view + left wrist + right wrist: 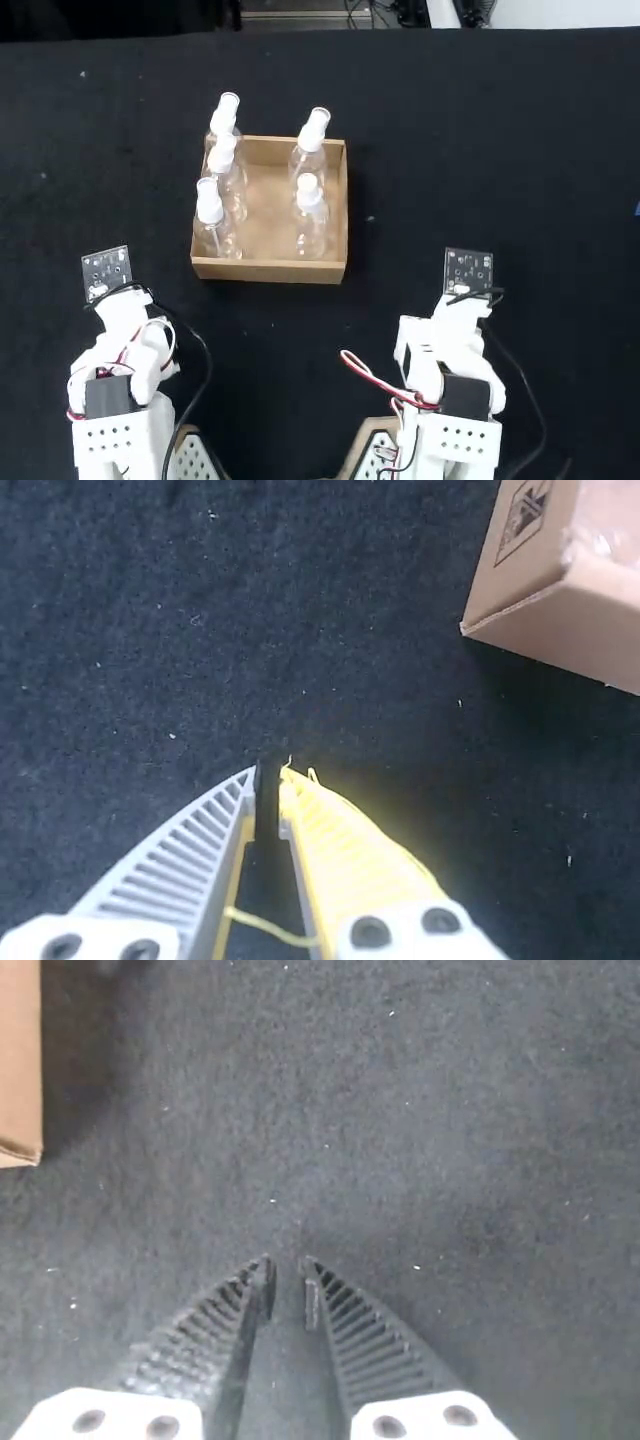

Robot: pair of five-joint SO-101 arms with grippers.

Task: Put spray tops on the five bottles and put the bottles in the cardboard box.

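Observation:
The cardboard box (270, 262) stands mid-table. Inside it stand several clear bottles with white spray tops: three along one side (226, 122), (224, 165), (212, 215) and two along the other (312, 140), (309, 205). Both arms are folded back at the table's near edge, well short of the box. My left gripper (272, 778) is shut with nothing in it, low over the black cloth, and a box corner (560, 580) lies ahead of it. My right gripper (286, 1278) is shut but for a thin slit, holds nothing, and has the box edge (18, 1060) off to one side.
Black cloth (480, 150) covers the whole table, with bare room all round the box. The left arm (125, 345) and right arm (450, 345) sit on their white bases at the near edge, with loose red and white wires (365, 370) between them.

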